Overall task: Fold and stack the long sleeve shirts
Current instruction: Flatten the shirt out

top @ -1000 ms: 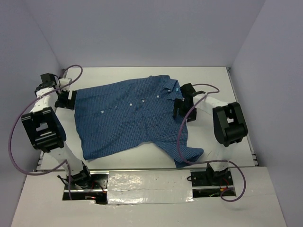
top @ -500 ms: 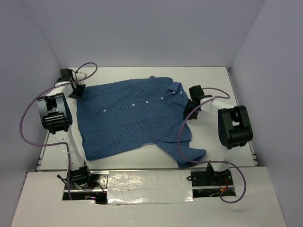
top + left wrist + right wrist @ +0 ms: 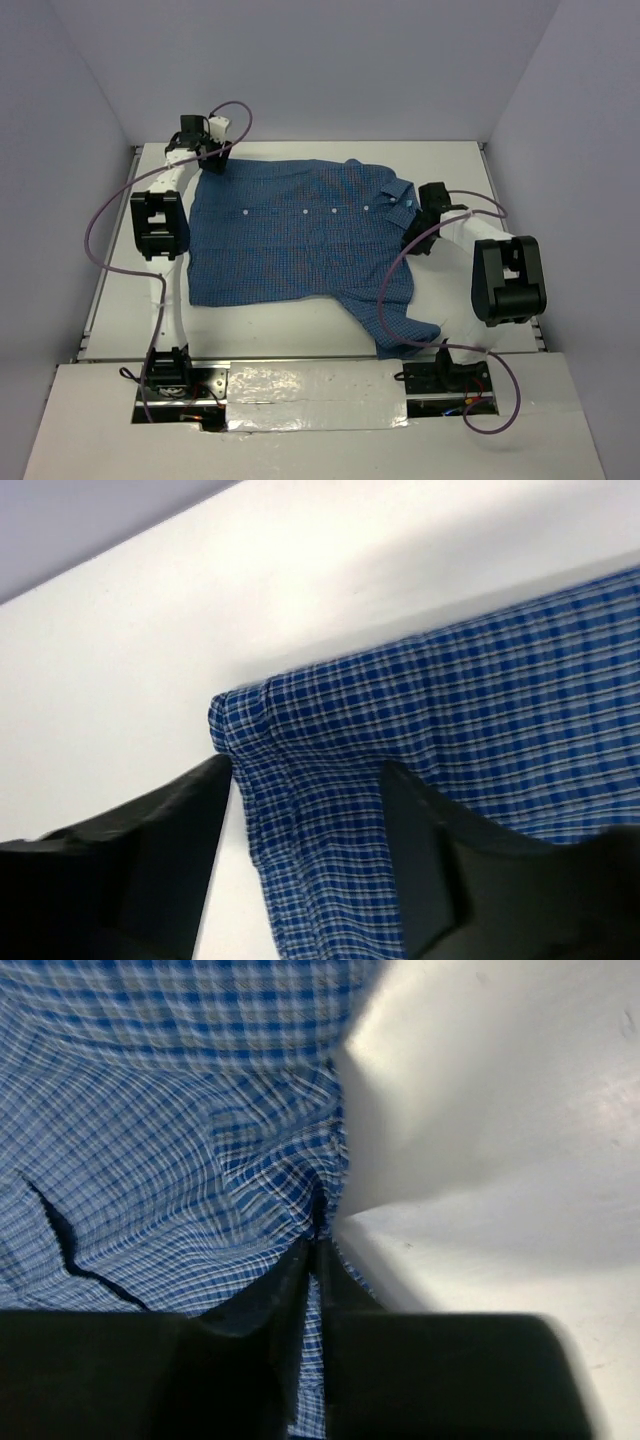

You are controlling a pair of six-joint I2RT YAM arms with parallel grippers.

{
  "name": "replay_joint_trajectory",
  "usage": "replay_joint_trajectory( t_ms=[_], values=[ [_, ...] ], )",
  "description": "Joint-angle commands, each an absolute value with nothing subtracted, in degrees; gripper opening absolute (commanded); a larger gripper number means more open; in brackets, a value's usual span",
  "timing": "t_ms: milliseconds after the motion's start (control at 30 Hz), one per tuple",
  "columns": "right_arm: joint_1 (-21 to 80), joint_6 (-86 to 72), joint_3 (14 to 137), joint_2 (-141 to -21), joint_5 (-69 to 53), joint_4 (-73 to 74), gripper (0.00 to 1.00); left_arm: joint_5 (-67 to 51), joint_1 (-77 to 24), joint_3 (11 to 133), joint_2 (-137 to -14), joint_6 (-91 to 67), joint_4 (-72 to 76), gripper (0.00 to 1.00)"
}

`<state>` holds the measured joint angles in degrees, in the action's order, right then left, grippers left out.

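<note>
Though overhead hides it, right hand (image 3: 315, 1245) pinches shirt (image 3: 150, 1110)

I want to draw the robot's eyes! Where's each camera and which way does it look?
Top external: high behind the arms, looking down at the blue checked shirt; both arms show.
Left wrist: behind the open left end effector, facing the shirt's corner.
Right wrist: behind the right end effector, shut on bunched shirt cloth.
All share the shirt.

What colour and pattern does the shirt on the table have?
The shirt is blue with a fine white check, clearest in the right wrist view.
</note>
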<state>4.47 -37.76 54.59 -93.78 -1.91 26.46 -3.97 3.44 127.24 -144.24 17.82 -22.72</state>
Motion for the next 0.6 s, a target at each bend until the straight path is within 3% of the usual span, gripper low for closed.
replay_joint_trajectory(
  t_ms=[0, 33, 100, 133, 233, 333, 567],
  values=[
    [4.22, -36.31, 59.41, -94.14, -1.06, 27.85, 0.19, -5.97, 4.13, 128.7, -142.4, 15.64, -24.53, 0.76],
    [4.22, -35.6, 60.11, -93.35, -0.88, 28.21, 0.41, -5.8, 4.3, 126.5, -138.55, 16.6, -23.91, 0.83],
    [4.13, -32.88, 60.55, -89.5, -0.09, 29.69, 0.7, -4.93, 5.44, 121.32, -134.32, 16.87, -23.38, 0.91],
    [4.13, -31.91, 61.51, -88.08, -0.09, 30.66, 0.76, -4.66, 5.97, 120.25, -130.21, 16.96, -23.99, 0.91],
    [4.04, -27.08, 63.8, -81.67, 1.67, 35.83, 0.86, -8.06, 9.13, 117.0, -120.55, 21.41, -30.04, 0.91],
    [4.04, -23.65, 64.69, -75.86, 1.84, 43.31, 0.92, -10.46, 8.97, 105.25, -107.53, 38.58, -37.42, 0.87],
    [3.34, -24.87, 52.41, -60.85, 0.35, 56.94, 0.97, -6.78, 3.88, 61.25, -79.92, 72.84, -54.31, 0.84]
  ],
)
